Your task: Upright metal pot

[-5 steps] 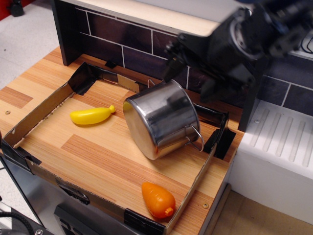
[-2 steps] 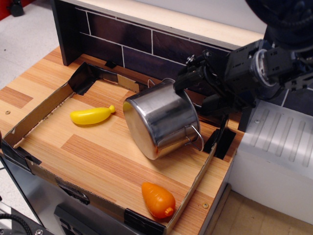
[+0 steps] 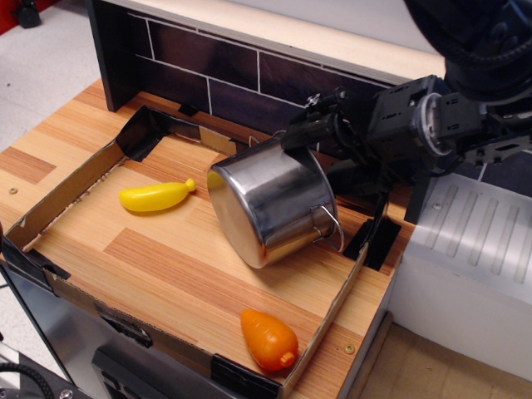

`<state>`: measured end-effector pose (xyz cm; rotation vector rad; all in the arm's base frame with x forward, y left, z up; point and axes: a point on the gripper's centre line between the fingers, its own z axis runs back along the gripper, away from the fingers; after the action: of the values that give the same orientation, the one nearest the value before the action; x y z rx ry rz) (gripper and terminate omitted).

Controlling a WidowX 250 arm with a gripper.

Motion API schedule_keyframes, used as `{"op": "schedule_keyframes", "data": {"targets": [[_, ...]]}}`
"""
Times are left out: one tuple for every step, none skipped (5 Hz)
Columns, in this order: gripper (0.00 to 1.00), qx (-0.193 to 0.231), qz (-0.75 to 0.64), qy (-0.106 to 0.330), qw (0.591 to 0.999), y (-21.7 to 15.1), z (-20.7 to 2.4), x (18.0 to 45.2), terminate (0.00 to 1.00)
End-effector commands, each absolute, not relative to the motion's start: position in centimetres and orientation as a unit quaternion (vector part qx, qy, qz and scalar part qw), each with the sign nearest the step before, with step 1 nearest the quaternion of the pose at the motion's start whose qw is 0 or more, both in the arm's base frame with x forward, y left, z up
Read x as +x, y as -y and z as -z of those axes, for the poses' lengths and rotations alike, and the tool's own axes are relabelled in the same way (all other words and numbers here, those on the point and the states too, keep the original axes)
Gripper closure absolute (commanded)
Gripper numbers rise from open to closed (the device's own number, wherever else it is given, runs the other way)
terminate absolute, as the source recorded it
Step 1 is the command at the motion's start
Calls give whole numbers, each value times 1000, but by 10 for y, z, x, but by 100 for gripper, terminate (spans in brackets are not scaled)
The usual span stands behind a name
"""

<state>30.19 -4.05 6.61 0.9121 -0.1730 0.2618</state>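
Note:
The metal pot lies tipped on its side in the cardboard tray, flat base towards the front left and mouth towards the back right. A wire loop handle sticks out on its right side. My gripper comes in from the right at the pot's upper rim. Its jaws are spread. One black finger rests at the top of the rim; the other is mostly hidden behind the pot's mouth. It holds nothing.
A yellow toy banana lies left of the pot and an orange toy carrot near the tray's front right corner. A dark tiled back wall stands behind, and a white drain rack sits to the right.
My gripper has come down and left from above the pot to its upper rim. The pot has shifted slightly to the left.

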Motion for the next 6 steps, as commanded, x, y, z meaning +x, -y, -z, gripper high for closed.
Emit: {"op": "schedule_keyframes", "data": {"targets": [[0, 447, -144, 94, 878, 22, -78, 302, 0], [0, 448, -155, 90, 876, 17, -77, 303, 0], [100, 457, -160, 97, 870, 17, -75, 301, 0], [100, 459, -162, 96, 868, 12, -78, 301, 0], [100, 458, -163, 108, 867, 10, -75, 299, 0], [100, 450, -170, 123, 868, 6, -76, 297, 0]]}}
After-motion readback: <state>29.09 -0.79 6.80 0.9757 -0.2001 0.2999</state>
